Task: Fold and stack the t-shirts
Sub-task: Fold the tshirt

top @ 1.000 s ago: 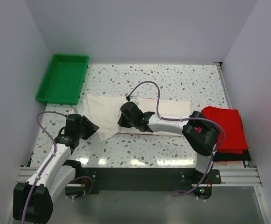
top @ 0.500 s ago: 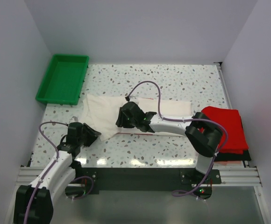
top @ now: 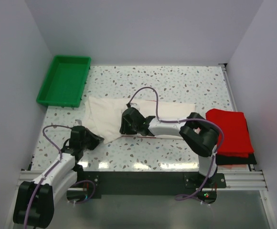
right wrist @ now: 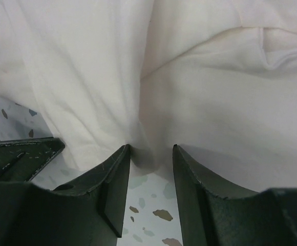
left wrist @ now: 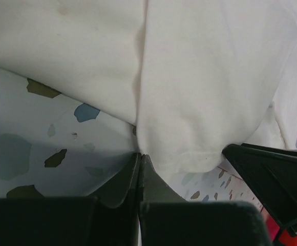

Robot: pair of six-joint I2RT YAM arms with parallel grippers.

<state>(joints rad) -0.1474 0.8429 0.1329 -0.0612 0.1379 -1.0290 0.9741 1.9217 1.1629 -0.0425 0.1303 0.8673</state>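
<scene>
pinching shut since earlier: left pincer (left wrist: 140,157) at off-white shirt (left wrist: 205,77) hem; right pincer (right wrist: 151,150) now parted.

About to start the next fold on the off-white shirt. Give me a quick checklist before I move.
1. Left pincer shut at the off-white shirt hem: ok.
2. Cloth actually caught in it: cannot tell.
3. Right pincer open, straddling a fold at the shirt's near edge: ok.
4. Shirt lying flat: not ok, creased through the middle.
5. Red stack lying neatly on the black shirt: ok.
</scene>
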